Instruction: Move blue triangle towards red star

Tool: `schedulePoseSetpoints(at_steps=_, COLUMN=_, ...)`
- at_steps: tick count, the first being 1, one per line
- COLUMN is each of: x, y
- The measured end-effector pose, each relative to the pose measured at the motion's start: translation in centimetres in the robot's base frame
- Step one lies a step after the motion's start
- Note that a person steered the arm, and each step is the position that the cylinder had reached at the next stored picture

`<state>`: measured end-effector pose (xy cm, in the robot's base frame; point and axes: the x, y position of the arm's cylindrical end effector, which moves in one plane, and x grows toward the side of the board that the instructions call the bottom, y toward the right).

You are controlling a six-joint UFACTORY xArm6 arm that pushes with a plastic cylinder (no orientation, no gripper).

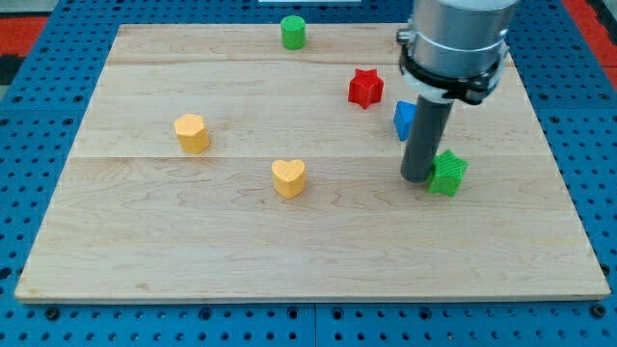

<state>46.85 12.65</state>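
Tip (417, 179) sits at the view's bottom of the blue triangle block (404, 118), just left of the green star block (448, 173). No pincer on this rig, so nothing to report spread or pinched. Your red star block (365, 88) lies near, up-left of the triangle on the wooden table (193, 222). Placement below suits an upward-left push, I'd judge.

A pale wooden counter (193, 241) of joined planks lies on a blue perforated base (39, 125), lit evenly, with red patches (24, 34) at the view's top corners.
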Motion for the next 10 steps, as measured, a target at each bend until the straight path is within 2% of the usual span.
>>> schedulePoseSetpoints(at_steps=2, x=-4.4, y=3.3)
schedulePoseSetpoints(at_steps=3, x=-6.1, y=1.0)
schedulePoseSetpoints(at_steps=4, x=-6.1, y=-3.0)
schedulePoseSetpoints(at_steps=5, x=-6.1, y=-3.8)
schedulePoseSetpoints(at_steps=6, x=-5.9, y=-0.3)
schedulePoseSetpoints(at_steps=7, x=-2.4, y=-0.8)
schedulePoseSetpoints(at_steps=8, x=-0.7, y=-1.9)
schedulePoseSetpoints(at_steps=9, x=-2.5, y=-3.0)
schedulePoseSetpoints(at_steps=10, x=-6.1, y=-3.0)
